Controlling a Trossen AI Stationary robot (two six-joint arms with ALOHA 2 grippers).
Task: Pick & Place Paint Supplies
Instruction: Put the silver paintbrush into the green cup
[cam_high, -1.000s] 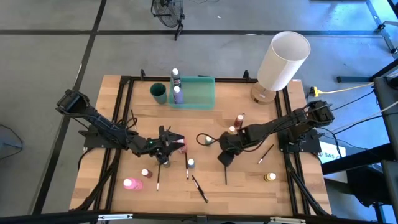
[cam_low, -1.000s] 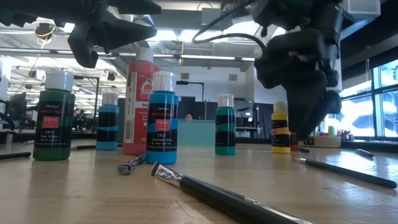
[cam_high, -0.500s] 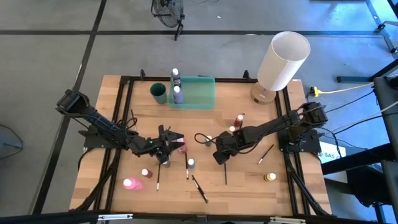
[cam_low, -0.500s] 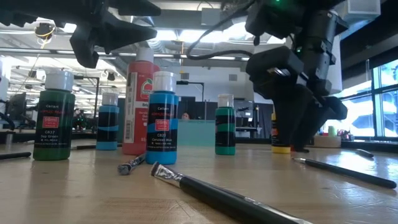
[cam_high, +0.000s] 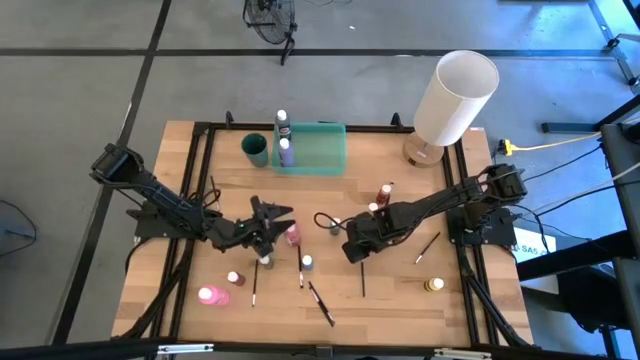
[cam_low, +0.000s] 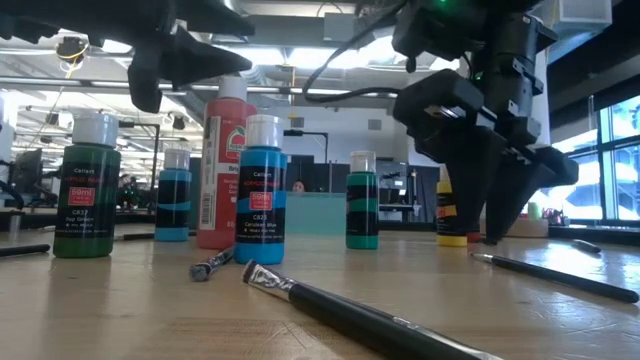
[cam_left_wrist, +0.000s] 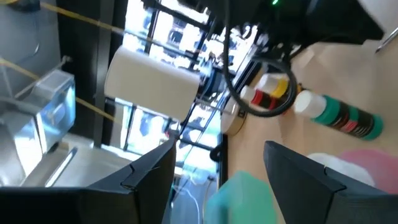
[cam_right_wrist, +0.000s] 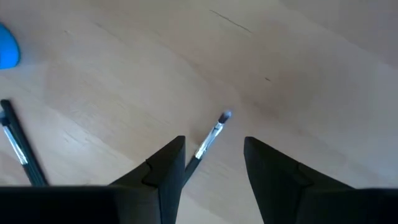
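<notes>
Small white-capped paint bottles and thin dark brushes are scattered over the wooden table. A pink bottle (cam_high: 292, 235) stands just ahead of my left gripper (cam_high: 268, 212), which hovers open and level; in its wrist view the pink bottle (cam_left_wrist: 373, 163) shows beside one finger. My right gripper (cam_high: 352, 252) points steeply down, open, with its fingers on either side of a thin brush (cam_right_wrist: 210, 142) lying flat on the table, also seen from above (cam_high: 362, 276). I see no touch between the fingers and the brush.
A green tray (cam_high: 318, 150) with a purple and a dark bottle and a green cup (cam_high: 255, 149) stands at the far edge. A white lamp (cam_high: 455, 95) stands far right. Blue (cam_low: 262, 190), red (cam_low: 225, 165) and green (cam_low: 87, 185) bottles stand near the front, among loose brushes (cam_high: 320, 301).
My right gripper has rolled about its own axis, sunk a little and shifted slightly toward the table's left, and now straddles the brush. My left gripper has stayed in place but swung its fingers slightly toward the far edge.
</notes>
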